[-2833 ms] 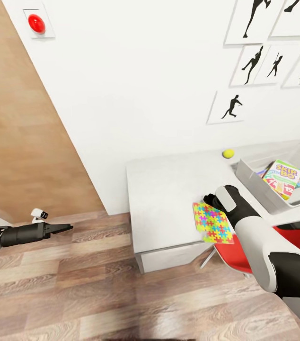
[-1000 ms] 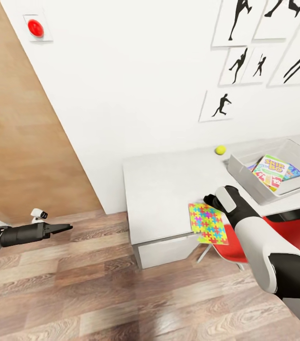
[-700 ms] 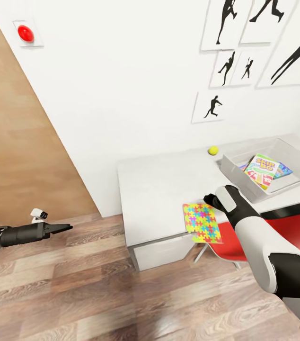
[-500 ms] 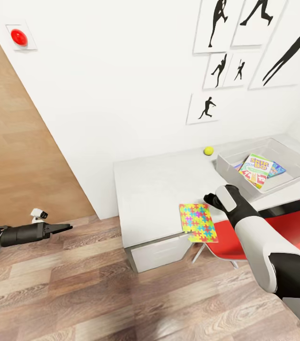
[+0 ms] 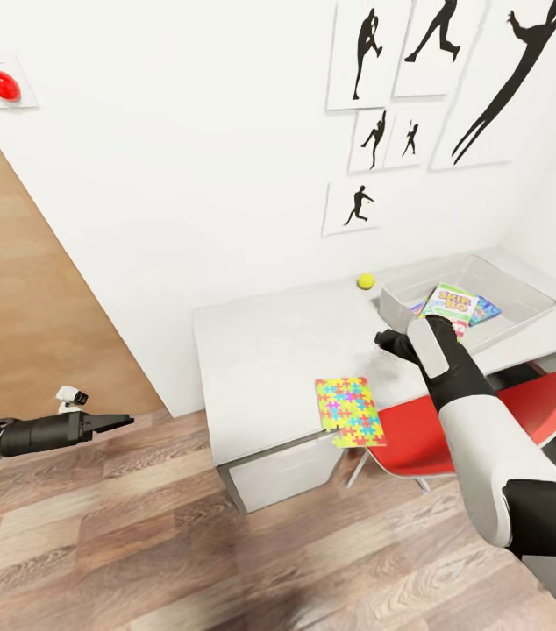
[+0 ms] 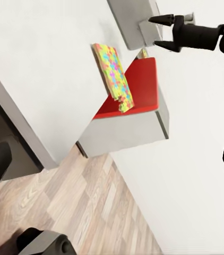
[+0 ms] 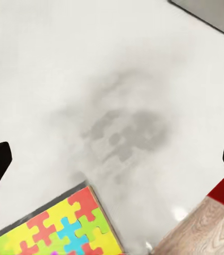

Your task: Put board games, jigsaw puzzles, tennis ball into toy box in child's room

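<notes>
Hovering over the table (image 5: 260,350), right gripper (image 5: 389,340) spread wide, clear of jigsaw puzzle (image 5: 348,410) overhanging the edge; left gripper (image 5: 120,422) wide open above floor (image 5: 138,526).

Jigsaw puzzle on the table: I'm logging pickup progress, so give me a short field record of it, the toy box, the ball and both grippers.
jigsaw puzzle: flat on the table, one corner overhanging the front edge above the red chair
toy box: on the table, board games inside
tennis ball: on the table, beside the box, outside it
right gripper: open, over bare table between puzzle and box, holding nothing
left gripper: away from the table, over the floor; open
</notes>
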Tool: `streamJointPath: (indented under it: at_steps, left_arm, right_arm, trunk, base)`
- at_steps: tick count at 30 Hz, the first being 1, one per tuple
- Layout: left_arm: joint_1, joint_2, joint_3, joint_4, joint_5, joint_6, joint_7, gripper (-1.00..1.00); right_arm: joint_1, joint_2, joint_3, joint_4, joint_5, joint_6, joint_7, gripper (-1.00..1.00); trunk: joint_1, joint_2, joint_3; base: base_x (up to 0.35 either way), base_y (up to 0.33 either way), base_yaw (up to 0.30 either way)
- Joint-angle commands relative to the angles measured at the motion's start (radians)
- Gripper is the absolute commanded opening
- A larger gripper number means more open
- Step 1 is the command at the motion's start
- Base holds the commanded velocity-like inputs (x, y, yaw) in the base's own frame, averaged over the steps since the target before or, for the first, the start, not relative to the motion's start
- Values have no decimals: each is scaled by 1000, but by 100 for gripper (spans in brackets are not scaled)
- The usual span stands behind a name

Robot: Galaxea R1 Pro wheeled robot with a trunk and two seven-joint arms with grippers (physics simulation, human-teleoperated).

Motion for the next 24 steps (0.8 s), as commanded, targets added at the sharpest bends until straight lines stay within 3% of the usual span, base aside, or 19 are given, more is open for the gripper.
streamJointPath:
  at_steps: [1, 5, 8, 11, 12, 14, 15, 16, 17, 20, 21, 24]
  left_arm:
    - [-1, 2, -6, 0, 5, 11, -3, 100]
    - [-1, 4, -5, 0, 6, 11, -3, 100]
    - [-2, 4, -5, 0, 6, 11, -3, 100]
    - [-2, 4, -4, 0, 6, 11, -3, 100]
    - [-1, 5, -4, 0, 6, 11, -3, 100]
    - [-1, 5, -4, 0, 6, 11, -3, 100]
    - [-1, 5, -3, 0, 6, 10, -3, 100]
    - [-2, 6, -3, 0, 6, 10, -3, 100]
    - [-2, 6, -2, 0, 6, 10, -3, 100]
    - [-1, 7, -1, 1, 6, 9, -3, 100]
    - [-1, 8, -1, 1, 6, 9, -3, 100]
    - [-1, 9, 0, 1, 6, 9, -3, 100]
  right_arm:
    - [6, 2, 0, -31, -12, 21, -9, 100]
    - [69, 9, -3, -224, -25, 127, -6, 100]
    - [126, 12, -4, -356, -58, 196, 3, 100]
    - [201, 11, -7, -491, -139, 241, 25, 100]
    - [249, 6, -9, -561, -200, 253, 37, 100]
    - [306, 3, -11, -632, -274, 261, 47, 100]
    - [372, 0, -16, -693, -356, 265, 55, 100]
    - [407, -1, -20, -717, -399, 266, 58, 100]
    - [477, -2, -34, -751, -485, 266, 66, 100]
    - [577, -3, -61, -780, -598, 266, 89, 100]
    - [635, -3, -76, -790, -654, 266, 118, 100]
    - [723, -3, -93, -801, -715, 266, 210, 100]
  trunk:
    - [1, -2, 0]
    - [1, -2, 6]
    - [1, -2, 10]
    - [1, -2, 14]
    - [1, -2, 16]
    - [1, -2, 19]
    - [1, -2, 20]
    - [1, -2, 22]
    - [1, -2, 23]
    - [1, -2, 28]
    - [1, -2, 29]
    - [1, -2, 33]
  base:
    - [0, 0, -141]
    - [0, 0, -141]
    - [0, 0, -140]
    - [0, 0, -140]
    - [0, 0, -139]
    - [0, 0, -138]
    - [0, 0, -133]
    - [0, 0, -131]
    - [0, 0, -128]
    - [0, 0, -126]
    - [0, 0, -123]
    - [0, 0, -118]
